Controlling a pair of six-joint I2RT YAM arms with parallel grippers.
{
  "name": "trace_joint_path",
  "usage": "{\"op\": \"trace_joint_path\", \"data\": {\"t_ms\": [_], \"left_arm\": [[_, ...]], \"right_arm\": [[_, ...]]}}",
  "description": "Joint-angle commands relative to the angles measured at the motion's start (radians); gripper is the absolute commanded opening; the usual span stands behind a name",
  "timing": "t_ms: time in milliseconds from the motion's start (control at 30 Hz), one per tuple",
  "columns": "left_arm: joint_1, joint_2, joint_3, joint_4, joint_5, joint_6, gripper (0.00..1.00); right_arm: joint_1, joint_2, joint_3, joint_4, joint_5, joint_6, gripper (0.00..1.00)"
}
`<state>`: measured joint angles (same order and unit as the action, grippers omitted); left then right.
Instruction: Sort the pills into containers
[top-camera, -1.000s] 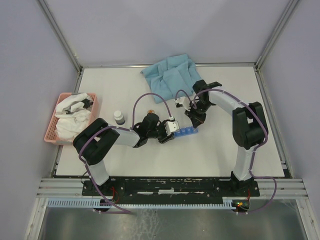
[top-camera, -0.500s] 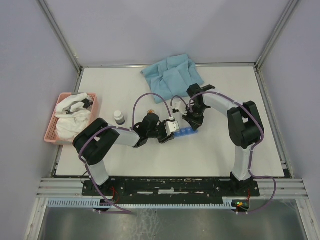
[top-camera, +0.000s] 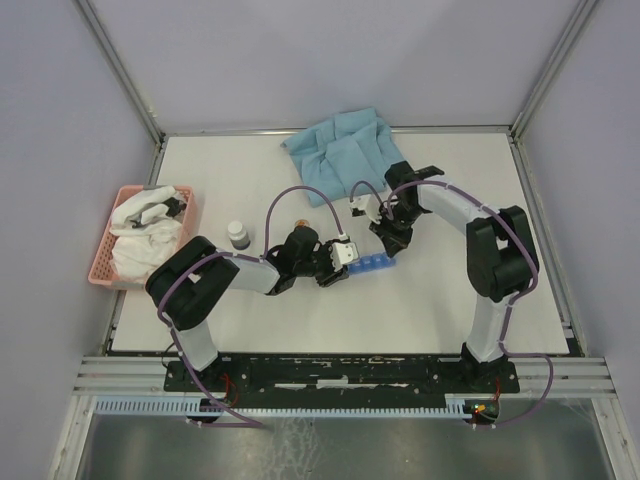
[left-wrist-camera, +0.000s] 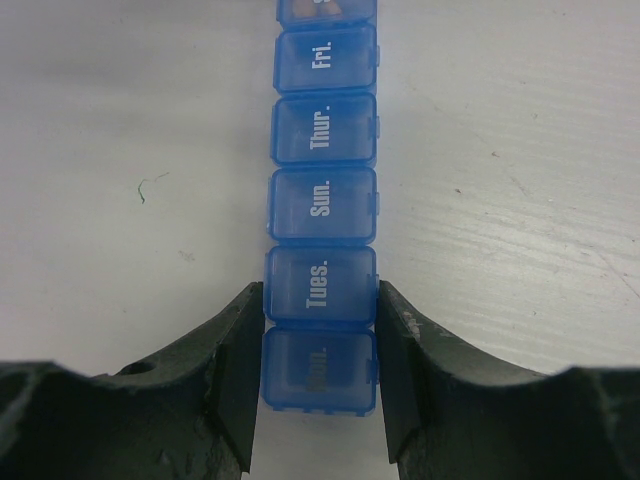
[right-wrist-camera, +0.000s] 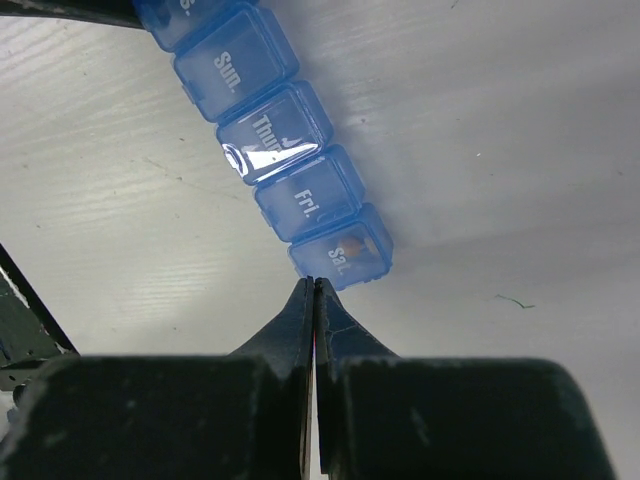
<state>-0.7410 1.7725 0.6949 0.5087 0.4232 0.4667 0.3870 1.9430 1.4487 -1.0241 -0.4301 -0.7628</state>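
The containers are the lidded compartments of one blue pill-organiser strip (top-camera: 368, 265) lying on the white table, all lids down. My left gripper (left-wrist-camera: 320, 292) is shut on the strip's near end, its jaws pressed on both sides of the "Mon." and "Tues." compartments (left-wrist-camera: 320, 285). My right gripper (right-wrist-camera: 314, 284) is shut with nothing in it, its tips right at the edge of the "Sat." compartment (right-wrist-camera: 343, 250) at the strip's other end. An orange pill (right-wrist-camera: 352, 243) shows through that lid. From above, the right gripper (top-camera: 392, 240) hangs over the strip's far end.
A small pill bottle (top-camera: 238, 234) and a little orange-brown thing (top-camera: 299, 221) stand behind the left arm. A pink basket (top-camera: 106, 262) with white cloth sits at the left edge. A blue cloth (top-camera: 345, 148) lies at the back.
The right arm leaned in over the strip's end half a second ago and has drawn back a little to the right. The left gripper and the strip have not moved.
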Motion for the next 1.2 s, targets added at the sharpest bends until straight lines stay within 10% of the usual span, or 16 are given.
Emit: {"op": "trace_joint_path", "data": {"t_ms": [0, 700, 1167], "left_arm": [[0.001, 0.007, 0.022, 0.002, 0.022, 0.033, 0.17], [0.001, 0.009, 0.026, -0.006, 0.027, 0.034, 0.16], [0.0, 0.01, 0.032, -0.005, 0.024, 0.024, 0.17]], "right_arm": [[0.0, -0.071, -0.003, 0.014, -0.048, -0.032, 0.01], [0.016, 0.081, 0.006, 0.03, 0.112, 0.02, 0.01], [-0.087, -0.105, 0.012, 0.008, -0.176, 0.036, 0.01]]}}
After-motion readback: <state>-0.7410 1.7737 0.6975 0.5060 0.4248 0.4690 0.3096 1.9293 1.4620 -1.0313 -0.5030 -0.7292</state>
